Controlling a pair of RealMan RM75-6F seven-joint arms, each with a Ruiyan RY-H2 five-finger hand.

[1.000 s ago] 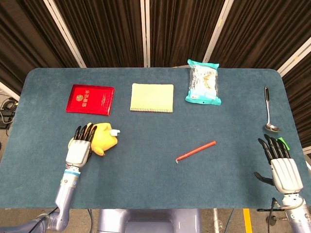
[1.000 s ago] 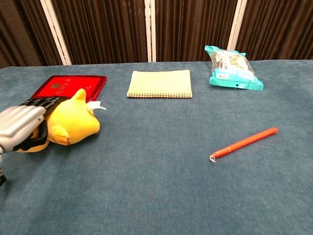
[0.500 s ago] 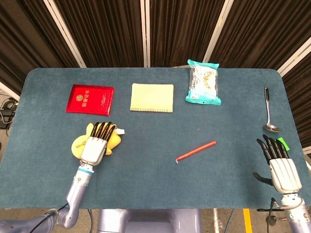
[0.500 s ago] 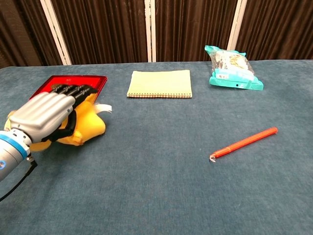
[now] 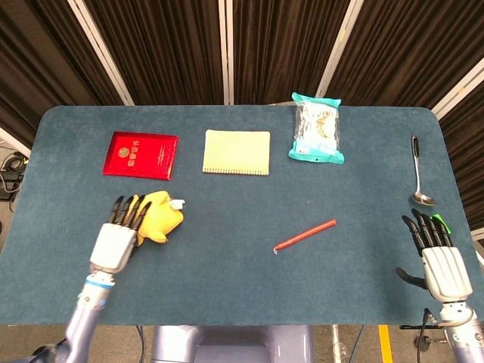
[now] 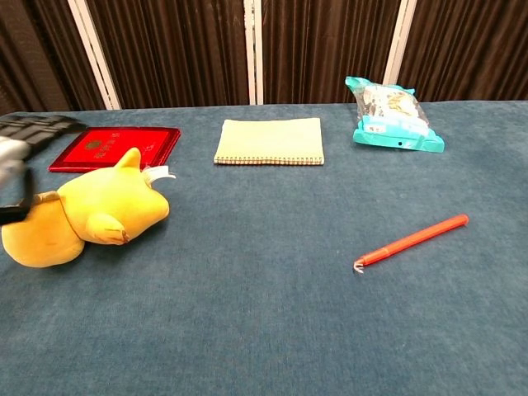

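Observation:
A yellow plush toy (image 5: 160, 216) lies on its side on the blue table (image 5: 242, 295), just below a red booklet (image 5: 141, 154). My left hand (image 5: 115, 240) is open, its straight fingers reaching over the toy's left end. In the chest view the plush toy (image 6: 82, 219) lies free, and the left hand (image 6: 15, 153) shows only at the left edge, raised above it. My right hand (image 5: 442, 263) is open with fingers straight near the table's front right corner, holding nothing. The chest view does not show it.
A yellow notebook (image 5: 237, 152) and a teal snack pack (image 5: 317, 128) lie along the back. A red pen (image 5: 305, 235) lies right of the middle. A metal spoon (image 5: 417, 170) lies by the right edge. The red booklet (image 6: 111, 147) is behind the toy.
My left hand lay over the toy half a second ago. It has since drawn back to the left and lifted off, leaving the toy lying free. The right hand has not moved.

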